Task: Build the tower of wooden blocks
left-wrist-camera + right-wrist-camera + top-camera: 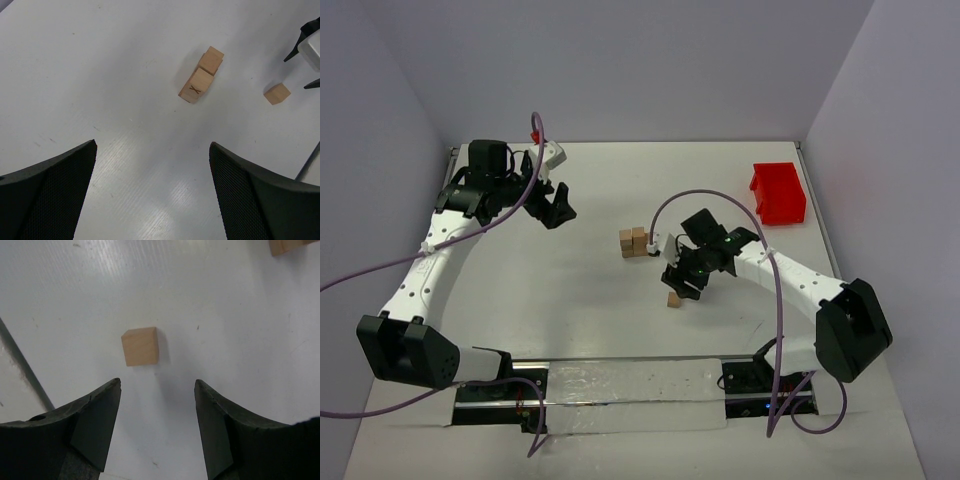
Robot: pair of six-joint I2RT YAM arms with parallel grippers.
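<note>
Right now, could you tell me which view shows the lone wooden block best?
Right wrist view: the block is large and unobstructed. Left wrist shows it small; top view, tiny by the right tool.

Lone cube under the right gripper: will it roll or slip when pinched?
The loose cube looks rigid, flat-faced wood, so it likely won't roll. Sitting slightly skewed to the open right gripper, it may twist when pinched.
</note>
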